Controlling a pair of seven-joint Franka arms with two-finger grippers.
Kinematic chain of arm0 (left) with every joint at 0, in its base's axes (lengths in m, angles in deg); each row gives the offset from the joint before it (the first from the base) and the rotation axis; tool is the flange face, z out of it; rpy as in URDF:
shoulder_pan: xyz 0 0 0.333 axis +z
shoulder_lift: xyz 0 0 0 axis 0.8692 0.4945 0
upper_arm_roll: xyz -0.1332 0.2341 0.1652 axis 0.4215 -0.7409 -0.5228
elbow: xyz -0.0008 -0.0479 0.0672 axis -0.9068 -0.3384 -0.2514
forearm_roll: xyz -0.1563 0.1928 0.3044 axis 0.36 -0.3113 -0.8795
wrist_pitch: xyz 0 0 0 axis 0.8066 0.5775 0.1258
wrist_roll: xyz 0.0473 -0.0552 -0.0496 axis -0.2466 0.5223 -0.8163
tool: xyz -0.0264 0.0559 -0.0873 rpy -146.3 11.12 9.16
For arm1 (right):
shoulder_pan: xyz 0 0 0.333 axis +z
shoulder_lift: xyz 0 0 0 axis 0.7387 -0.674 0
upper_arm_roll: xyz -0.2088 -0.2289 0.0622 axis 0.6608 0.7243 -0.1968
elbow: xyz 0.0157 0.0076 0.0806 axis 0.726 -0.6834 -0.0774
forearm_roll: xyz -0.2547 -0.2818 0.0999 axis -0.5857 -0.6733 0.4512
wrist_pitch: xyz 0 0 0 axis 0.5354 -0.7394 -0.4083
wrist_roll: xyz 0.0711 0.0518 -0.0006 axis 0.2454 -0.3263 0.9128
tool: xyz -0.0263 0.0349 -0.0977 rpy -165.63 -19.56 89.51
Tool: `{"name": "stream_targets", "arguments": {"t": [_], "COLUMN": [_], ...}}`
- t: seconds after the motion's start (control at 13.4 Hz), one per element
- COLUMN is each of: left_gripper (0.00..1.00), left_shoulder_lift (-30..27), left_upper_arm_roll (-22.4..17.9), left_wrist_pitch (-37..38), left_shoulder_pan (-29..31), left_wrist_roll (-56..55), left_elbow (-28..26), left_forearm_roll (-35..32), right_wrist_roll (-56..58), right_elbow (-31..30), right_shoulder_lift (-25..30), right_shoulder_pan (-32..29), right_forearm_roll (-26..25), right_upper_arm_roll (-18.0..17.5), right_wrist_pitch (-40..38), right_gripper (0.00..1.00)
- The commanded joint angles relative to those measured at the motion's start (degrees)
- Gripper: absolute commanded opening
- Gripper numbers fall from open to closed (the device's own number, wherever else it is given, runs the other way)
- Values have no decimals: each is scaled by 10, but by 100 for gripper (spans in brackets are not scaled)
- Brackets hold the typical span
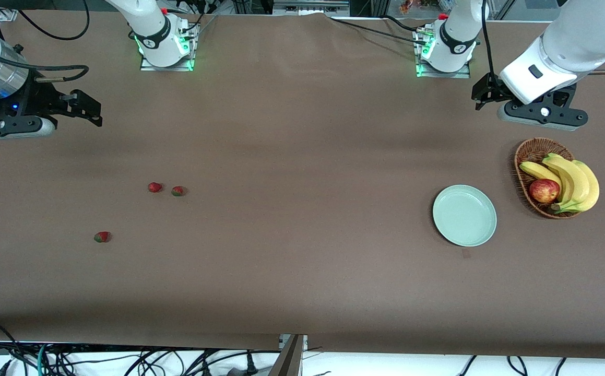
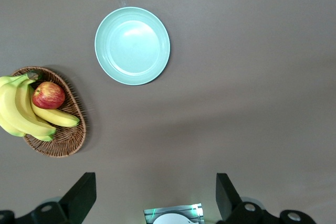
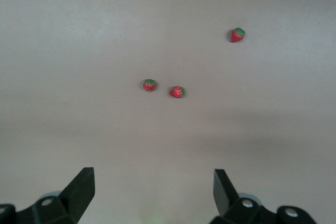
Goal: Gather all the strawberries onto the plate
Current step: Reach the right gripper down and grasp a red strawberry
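Three strawberries lie on the brown table toward the right arm's end. Two sit close together (image 1: 155,187) (image 1: 178,191), and the third (image 1: 102,237) lies apart, nearer the front camera. The right wrist view shows the pair (image 3: 149,85) (image 3: 177,92) and the lone one (image 3: 237,35). The pale mint-green plate (image 1: 464,215) (image 2: 132,45) rests bare toward the left arm's end. My right gripper (image 1: 87,108) (image 3: 153,179) hangs open over bare table, apart from the berries. Over the table beside the basket, my left gripper (image 1: 485,95) (image 2: 156,182) is open and holds nothing.
A brown wicker basket (image 1: 538,147) (image 2: 65,141) with bananas (image 1: 573,180) (image 2: 21,113) and a red apple (image 1: 544,190) (image 2: 48,95) stands beside the plate, at the left arm's end. Wide bare tabletop separates the strawberries from the plate.
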Motion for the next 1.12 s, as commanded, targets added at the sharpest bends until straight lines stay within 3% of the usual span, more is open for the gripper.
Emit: {"name": "stream_targets", "arguments": {"t": [0.0, 0.3, 0.52, 1.05], "left_gripper": [100, 100, 100, 100], "left_shoulder_lift": [-2, -2, -2, -2], "left_upper_arm_roll": [0, 0, 0, 0], "left_wrist_pitch": [11, 11, 11, 11], "left_shoulder_pan": [2, 3, 3, 2], "left_wrist_roll": [5, 5, 5, 5], "left_elbow": [9, 9, 9, 9], "left_forearm_roll": [16, 16, 16, 16], "right_wrist_roll": [-9, -11, -41, -74], "right_elbow": [-7, -47, -161, -220], "right_shoulder_lift": [6, -5, -48, -198], "right_shoulder_pan": [-1, 6, 27, 56], "right_forearm_roll": [9, 9, 9, 9], "right_upper_arm_roll": [-4, -6, -6, -6], "right_wrist_pitch": [-5, 18, 194, 385], "right_gripper": [100, 100, 100, 100]}}
